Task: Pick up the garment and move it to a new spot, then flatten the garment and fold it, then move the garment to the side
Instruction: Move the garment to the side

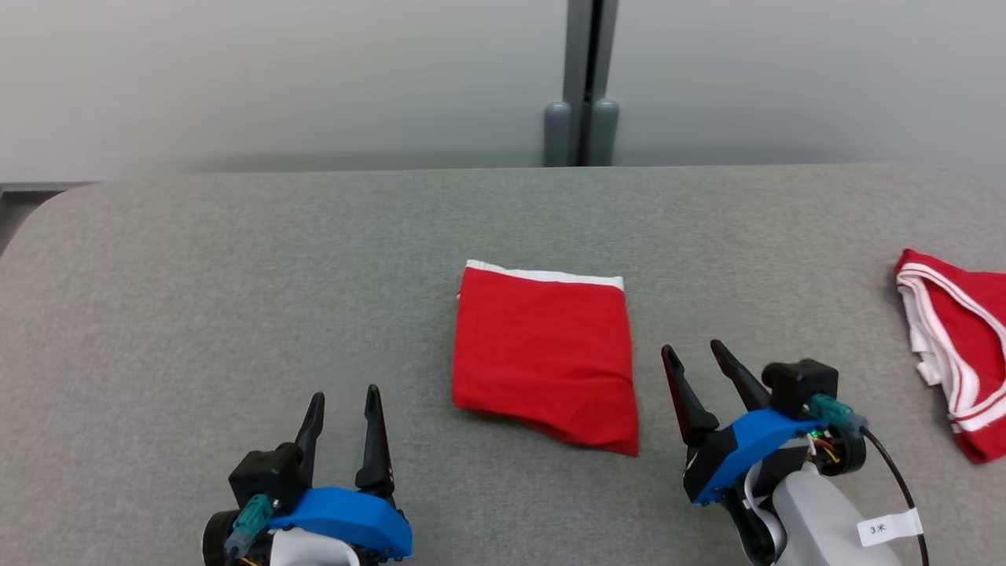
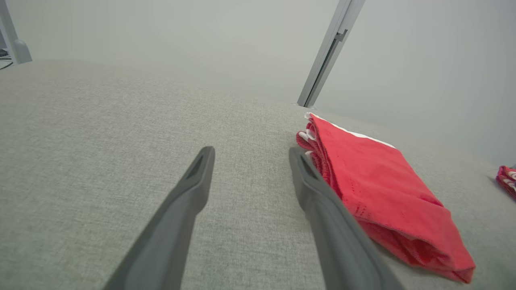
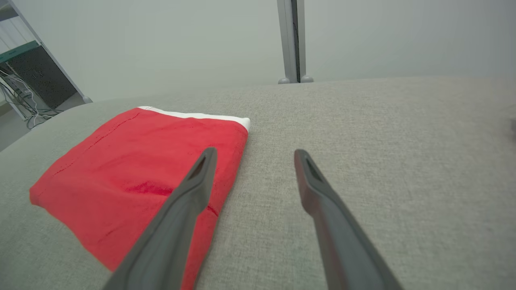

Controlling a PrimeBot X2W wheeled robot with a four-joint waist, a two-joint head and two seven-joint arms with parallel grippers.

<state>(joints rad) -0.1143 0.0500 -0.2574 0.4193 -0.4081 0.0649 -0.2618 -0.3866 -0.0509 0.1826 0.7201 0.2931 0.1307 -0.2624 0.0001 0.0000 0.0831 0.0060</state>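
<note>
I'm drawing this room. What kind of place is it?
Probably a robot lab: a grey fabric table, plain partition panels joined by a metal post, and loose cables beside a dark cabinet.

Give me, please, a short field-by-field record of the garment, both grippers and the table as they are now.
surface: grey table
main item: folded red garment, white band on far edge, lying at mid-table
left gripper: open, holding nothing, left of the folded red garment
right gripper: open, holding nothing, beside its right edge
other item: second garment, red and white, crumpled, at the table's right edge
task stage: folded; move to the side not yet done
</note>
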